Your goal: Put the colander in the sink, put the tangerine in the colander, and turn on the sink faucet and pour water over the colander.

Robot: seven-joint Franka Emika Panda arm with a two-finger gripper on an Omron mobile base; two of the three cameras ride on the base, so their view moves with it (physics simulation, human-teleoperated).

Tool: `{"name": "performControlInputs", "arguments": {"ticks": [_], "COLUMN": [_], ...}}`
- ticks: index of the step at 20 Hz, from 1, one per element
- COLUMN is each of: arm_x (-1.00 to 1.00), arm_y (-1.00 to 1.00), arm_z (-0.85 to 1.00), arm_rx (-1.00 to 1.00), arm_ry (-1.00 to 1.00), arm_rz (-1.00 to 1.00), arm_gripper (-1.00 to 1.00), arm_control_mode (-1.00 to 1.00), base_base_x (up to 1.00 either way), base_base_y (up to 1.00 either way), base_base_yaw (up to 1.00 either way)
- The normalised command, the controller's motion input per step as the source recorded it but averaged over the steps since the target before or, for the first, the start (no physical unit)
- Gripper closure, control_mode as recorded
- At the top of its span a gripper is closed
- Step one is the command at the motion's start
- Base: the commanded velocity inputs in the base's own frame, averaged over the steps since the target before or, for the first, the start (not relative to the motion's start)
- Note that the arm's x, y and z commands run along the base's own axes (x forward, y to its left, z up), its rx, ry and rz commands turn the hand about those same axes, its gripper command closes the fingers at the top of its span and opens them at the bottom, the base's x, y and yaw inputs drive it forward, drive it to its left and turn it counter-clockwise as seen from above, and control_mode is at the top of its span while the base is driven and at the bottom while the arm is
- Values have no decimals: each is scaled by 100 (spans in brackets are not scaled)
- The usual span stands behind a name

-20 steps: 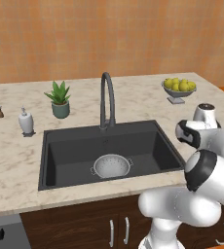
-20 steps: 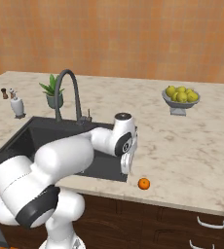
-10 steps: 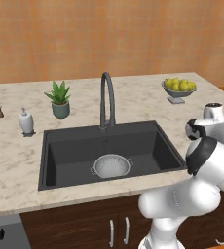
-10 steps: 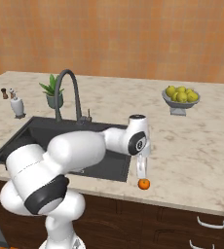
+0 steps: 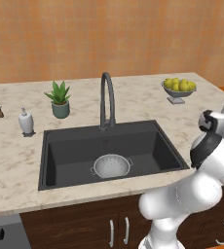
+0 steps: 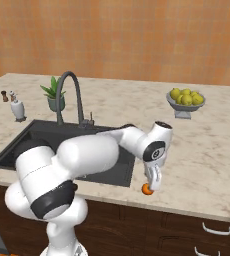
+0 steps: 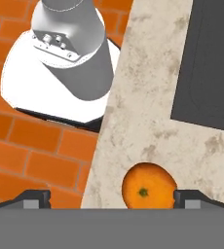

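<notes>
The colander (image 5: 111,166) sits low in the middle of the left base view, on the floor of the dark sink (image 5: 60,160), below the arched sink faucet (image 5: 107,99). The tangerine (image 6: 146,189) is not in it; it lies on the marble desk (image 6: 212,150) near the front edge, lower centre of the right base view, just right of the sink's corner. The tool (image 6: 154,184) hangs straight over the fruit, close above it. In the hand view its two dark tips stand wide apart at the bottom corners, open, with the tangerine (image 7: 149,186) between them but nearer the right-hand tip. A bowl of yellow-green fruit (image 6: 186,98) rests at upper right, well apart, and a potted plant (image 5: 60,99) stands beside the faucet.
</notes>
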Motion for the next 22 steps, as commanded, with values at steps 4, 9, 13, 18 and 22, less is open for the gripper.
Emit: {"name": "performControlInputs", "arguments": {"ticks": [4, 9, 13, 18, 22], "arm_x": [21, 21, 13, 0, 0], "arm_y": [0, 2, 0, 0, 1], "arm_z": [-9, -27, -31, -42, -26], "arm_rx": [17, -1, -2, -2, 0], "arm_ry": [-2, 0, 0, 0, 0], "arm_rz": [10, 2, 0, 0, 0], "arm_gripper": [-100, -100, -100, -100, -100], "arm_control_mode": [-100, -100, -100, -100, -100], "base_base_x": [0, 0, 0, 0, 0], "base_base_y": [0, 0, 0, 0, 0], "base_base_yaw": [0, 0, 0, 0, 0]}}
